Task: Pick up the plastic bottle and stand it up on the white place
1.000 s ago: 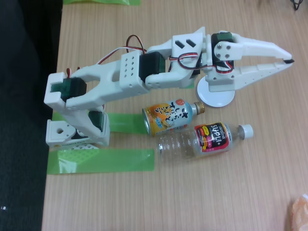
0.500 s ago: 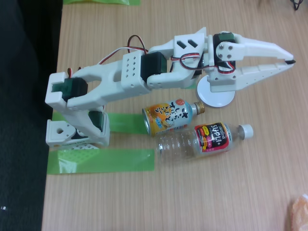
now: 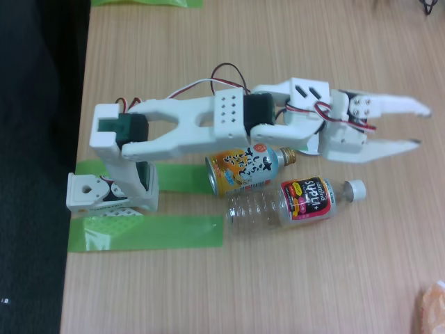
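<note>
So the wooden surface (image 3: 243, 292) has the white arm (image 3: 208, 125) stretched out to the right in the fixed view, its fingers (image 3: 421, 125) spread apart with nothing between them. Green tape strips (image 3: 146, 232) sit by the arm's base. The plastic bottle (image 3: 295, 202) lies on its side, cap pointing right, touching the orange can (image 3: 247, 168) just above it. The white plate (image 3: 313, 142) is mostly hidden under the wrist.

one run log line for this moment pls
gripper: open, empty, above table | clear ribbed plastic bottle with white cap: lying on its side, untouched | stage: pre-grasp
</note>
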Available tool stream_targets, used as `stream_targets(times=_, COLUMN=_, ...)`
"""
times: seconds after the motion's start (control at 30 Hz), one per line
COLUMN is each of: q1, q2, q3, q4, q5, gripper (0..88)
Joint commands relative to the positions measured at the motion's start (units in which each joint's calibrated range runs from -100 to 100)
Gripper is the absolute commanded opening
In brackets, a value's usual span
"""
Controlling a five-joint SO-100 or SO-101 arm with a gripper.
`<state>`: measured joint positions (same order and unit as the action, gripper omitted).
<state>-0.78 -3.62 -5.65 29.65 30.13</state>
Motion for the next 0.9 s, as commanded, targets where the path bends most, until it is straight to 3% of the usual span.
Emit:
stream_targets(times=0.0, q1=-0.2, q2=1.2, q3=-1.5, q4=4.1, q5=1.2, gripper=15.7)
stream_targets(times=0.2, q1=0.2, q2=5.9, q3=-1.5, q4=7.9, q5=5.2, gripper=15.8)
stream_targets(times=0.4, q1=-0.1, q2=10.5, q3=-1.5, q4=7.9, q5=6.2, gripper=16.2)
stream_targets(times=0.57, q1=0.2, q2=11.4, q3=-1.5, q4=8.0, q5=6.1, gripper=30.7)
stream_targets(times=0.7, q1=0.3, q2=11.9, q3=-1.4, q4=11.4, q5=6.6, gripper=33.9)
stream_targets(times=0.87, q1=2.5, q2=15.1, q3=-1.8, q4=15.2, q5=13.5, gripper=34.0)
